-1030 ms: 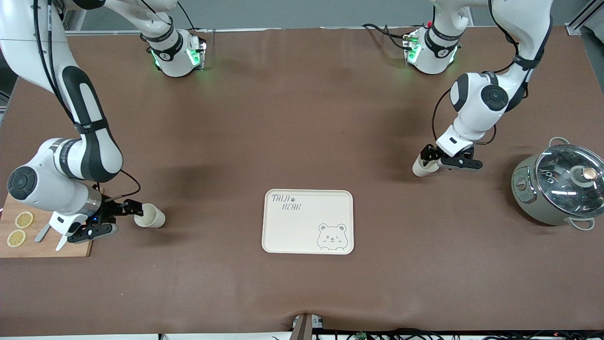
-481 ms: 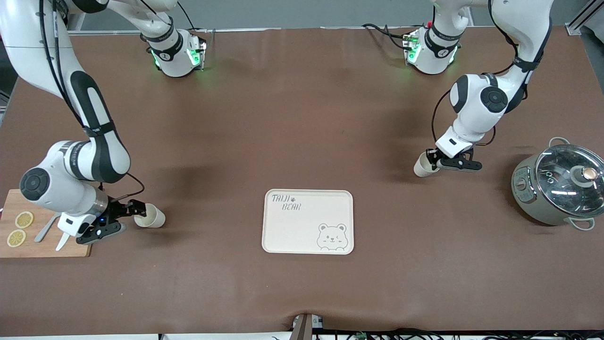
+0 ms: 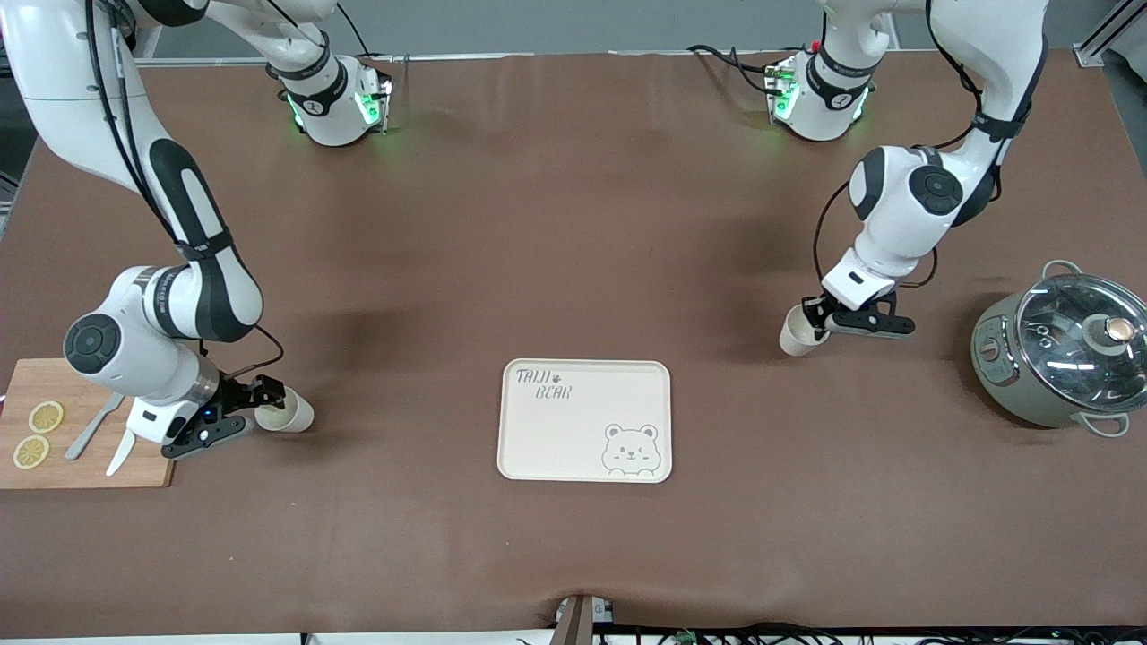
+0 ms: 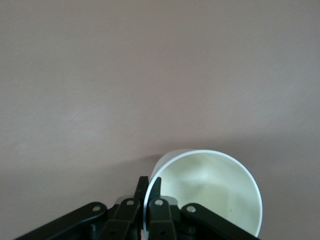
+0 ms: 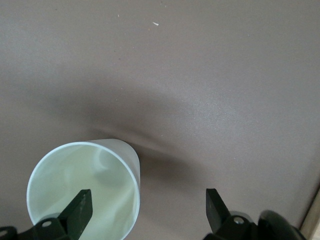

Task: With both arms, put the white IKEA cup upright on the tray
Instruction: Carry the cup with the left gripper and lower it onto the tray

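Two white cups lie on their sides on the brown table. One cup (image 3: 796,335) (image 4: 207,192) is toward the left arm's end; my left gripper (image 3: 817,319) (image 4: 149,186) is shut on its rim, one finger inside the mouth and one outside. The other cup (image 3: 288,415) (image 5: 80,187) lies toward the right arm's end. My right gripper (image 3: 258,409) (image 5: 147,207) is open at its mouth, straddling the rim wall with one finger inside. The cream tray (image 3: 573,439) with bear drawing lies between the cups, nearer the front camera, and holds nothing.
A wooden cutting board (image 3: 90,470) with lemon slices and cutlery sits beside the right arm's wrist. A grey pot with a glass lid (image 3: 1062,354) stands at the left arm's end of the table.
My left gripper has shut on its cup's rim and shifted the cup slightly. My right gripper has moved up to its cup, one finger entering the mouth.
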### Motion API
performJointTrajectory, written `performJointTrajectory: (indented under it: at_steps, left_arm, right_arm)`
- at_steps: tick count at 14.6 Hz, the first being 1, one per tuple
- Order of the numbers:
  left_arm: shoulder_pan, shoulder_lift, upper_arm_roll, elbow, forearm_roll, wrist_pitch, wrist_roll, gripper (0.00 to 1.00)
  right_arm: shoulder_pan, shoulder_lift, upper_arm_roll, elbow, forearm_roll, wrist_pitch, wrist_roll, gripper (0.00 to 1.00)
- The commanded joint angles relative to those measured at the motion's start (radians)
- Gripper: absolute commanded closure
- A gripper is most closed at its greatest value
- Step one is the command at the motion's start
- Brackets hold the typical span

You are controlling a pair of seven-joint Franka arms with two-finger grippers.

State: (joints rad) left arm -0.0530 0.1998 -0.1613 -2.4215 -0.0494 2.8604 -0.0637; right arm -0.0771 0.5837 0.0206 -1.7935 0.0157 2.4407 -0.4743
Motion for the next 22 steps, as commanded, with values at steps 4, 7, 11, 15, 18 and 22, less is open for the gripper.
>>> performJointTrajectory:
  at_steps: [4,7,11,15,18,22]
  left_arm:
    - [-0.105,0.093,-0.052,0.381,-0.018,-0.434,-0.243,1.00]
    - [-0.163,0.154,-0.052,0.542,0.025,-0.559,-0.341,1.00]
    - [-0.249,0.266,-0.050,0.715,0.052,-0.579,-0.481,1.00]
    - [-0.300,0.392,-0.046,0.846,0.106,-0.579,-0.588,1.00]
    - [-0.315,0.457,-0.046,0.927,0.145,-0.579,-0.651,1.00]
    - [-0.321,0.487,-0.041,0.940,0.146,-0.570,-0.656,1.00]
  right_arm:
    - [-0.009,-0.004,0.001,-0.018,-0.013,0.024,-0.046,0.00]
    - [-0.010,-0.004,0.001,-0.026,-0.013,0.040,-0.046,0.00]
    - [-0.010,-0.005,0.001,-0.043,-0.013,0.061,-0.044,0.00]
    - [-0.012,-0.007,0.001,-0.052,-0.013,0.076,-0.043,0.00]
    - [-0.009,-0.008,0.001,-0.070,-0.013,0.115,-0.043,0.00]
    - [-0.009,-0.008,0.001,-0.073,-0.011,0.116,-0.043,0.00]
